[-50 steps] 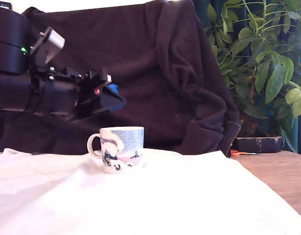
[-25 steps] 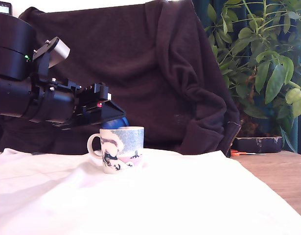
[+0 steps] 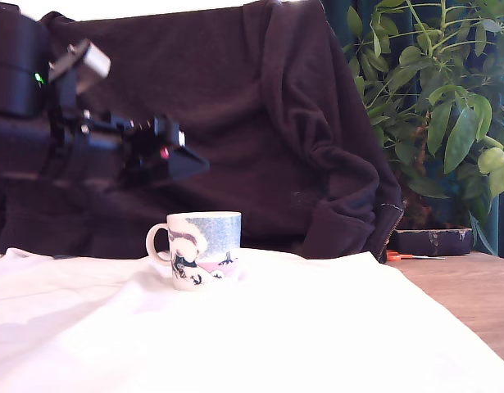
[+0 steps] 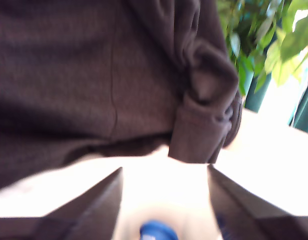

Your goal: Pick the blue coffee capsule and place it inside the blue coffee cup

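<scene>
I can see only a sliver of the blue coffee capsule [image 4: 158,231]: in the wrist view a blurred blue curve sits at the frame edge, cut off, so I cannot tell which way it points or how its long axis lies. It shows between the two dark fingers [image 4: 91,212] of the tool [image 4: 164,200], which stand spread apart with pale cloth visible between them; I cannot tell whether the blue shape sits inside the cup or on something else. In the exterior view the capsule is out of sight. There the blue coffee cup [image 3: 201,248] stands upright on the white cloth [image 3: 235,327] over the counter [image 3: 473,295], handle toward the exterior view's left, its mouth hidden from this low angle. The tool [image 3: 194,164] hangs above the cup, toward the exterior view's left, blurred. Behind hangs a dark brown blanket [image 3: 260,123]; a leafy plant [image 3: 440,90] fills the exterior view's right.
</scene>
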Controlling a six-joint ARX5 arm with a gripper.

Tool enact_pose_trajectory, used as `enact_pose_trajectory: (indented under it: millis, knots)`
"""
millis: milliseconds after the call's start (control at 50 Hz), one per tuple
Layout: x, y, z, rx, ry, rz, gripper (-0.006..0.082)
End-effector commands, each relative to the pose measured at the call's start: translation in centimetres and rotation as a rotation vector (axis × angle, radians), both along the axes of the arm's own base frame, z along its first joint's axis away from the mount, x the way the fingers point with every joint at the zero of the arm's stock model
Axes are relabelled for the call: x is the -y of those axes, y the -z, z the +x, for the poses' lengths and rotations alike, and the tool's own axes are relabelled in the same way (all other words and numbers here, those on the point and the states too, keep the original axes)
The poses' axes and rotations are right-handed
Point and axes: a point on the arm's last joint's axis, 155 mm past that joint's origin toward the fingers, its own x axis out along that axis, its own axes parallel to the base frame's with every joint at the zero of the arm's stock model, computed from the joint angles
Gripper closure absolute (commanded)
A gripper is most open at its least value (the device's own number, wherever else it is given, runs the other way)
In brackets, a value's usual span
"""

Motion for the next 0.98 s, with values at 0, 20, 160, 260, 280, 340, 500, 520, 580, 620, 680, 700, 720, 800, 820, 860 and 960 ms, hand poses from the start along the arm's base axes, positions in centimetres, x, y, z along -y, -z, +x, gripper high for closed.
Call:
enact_pose_trajectory:
  millis: [0, 20, 160, 260, 280, 340, 500, 520, 580, 620, 680, 700, 720, 800, 820, 860, 960]
  knots:
    - [-1.0, -3.0, 0.0, 0.068, -0.017, -0.031, 0.0792]
    - [-1.2, -3.4, 0.0, 0.073, -0.022, -0.032, 0.0785]
    - [-3.5, -4.9, 0.2, 0.058, -0.073, -0.023, 0.0786]
    - [-5.7, -4.9, 0.4, 0.006, -0.121, 0.002, 0.0786]
    - [-6.2, -4.9, 0.4, -0.006, -0.133, 0.008, 0.0786]
    - [-7.7, -5.0, 0.3, -0.034, -0.167, 0.024, 0.0786]
    - [-12.1, -5.3, -0.2, -0.075, -0.295, 0.092, 0.0786]
    - [-12.7, -5.4, -0.4, -0.077, -0.312, 0.096, 0.0786]
    - [-14.1, -5.7, -0.9, -0.092, -0.351, 0.108, 0.0786]
    - [-14.9, -5.8, -1.3, -0.102, -0.372, 0.112, 0.0786]
    - [-15.9, -6.0, -1.9, -0.116, -0.4, 0.117, 0.0786]
    - [-16.2, -5.9, -2.0, -0.122, -0.408, 0.123, 0.0786]
    - [-16.4, -5.9, -2.2, -0.126, -0.413, 0.127, 0.0786]
    - [-17.4, -5.8, -2.8, -0.145, -0.443, 0.135, 0.0786]
    - [-17.6, -5.6, -3.0, -0.155, -0.447, 0.138, 0.0786]
    - [-17.9, -5.6, -3.2, -0.163, -0.456, 0.141, 0.0786]
    - [-18.8, -5.4, -3.6, -0.178, -0.487, 0.149, 0.0786]
